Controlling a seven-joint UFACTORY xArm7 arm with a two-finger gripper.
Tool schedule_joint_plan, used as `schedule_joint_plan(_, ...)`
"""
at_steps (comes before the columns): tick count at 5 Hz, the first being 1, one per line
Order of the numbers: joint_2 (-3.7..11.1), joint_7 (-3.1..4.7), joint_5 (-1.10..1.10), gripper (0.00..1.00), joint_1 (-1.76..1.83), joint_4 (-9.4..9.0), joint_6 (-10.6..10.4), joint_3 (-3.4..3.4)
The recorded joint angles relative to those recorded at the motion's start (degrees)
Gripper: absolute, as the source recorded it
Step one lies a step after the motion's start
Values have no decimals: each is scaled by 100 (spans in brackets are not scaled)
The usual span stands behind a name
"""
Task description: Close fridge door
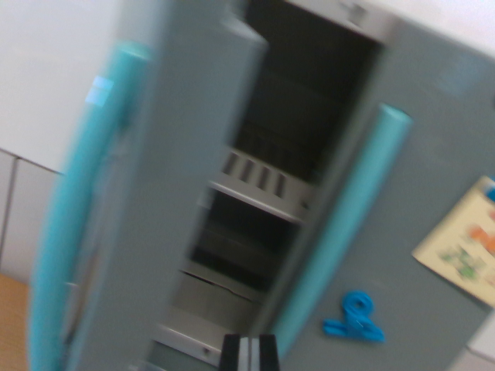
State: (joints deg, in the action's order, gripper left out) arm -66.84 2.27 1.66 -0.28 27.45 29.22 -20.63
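Fingers of the gripper [249, 352] are showing only as a dark tip at the bottom edge of the wrist view, holding nothing visible; whether they are parted or pressed together cannot be told. Just beyond them, the fridge [441, 178] is standing with its left door [166, 201] swung open toward the camera, teal handle [81, 209] blurring at the wrist view's left. The tip is sitting in front of the gap between the doors, apparently lining up a push. The right door, bearing a blue clip [354, 317] and a paper note [464, 251], is shut.
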Motion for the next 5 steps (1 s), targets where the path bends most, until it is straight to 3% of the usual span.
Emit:
schedule_joint_plan(1, 0, 0, 0, 100, 0, 0, 0, 0)
schedule_joint_plan(2, 190, 0, 0, 100, 0, 160, 0, -250)
schedule_joint_plan(3, 190, 0, 0, 100, 0, 160, 0, -250)
schedule_joint_plan(4, 463, 0, 0, 100, 0, 344, -1, -480)
schedule_joint_plan(5, 463, 0, 0, 100, 0, 344, -1, -480)
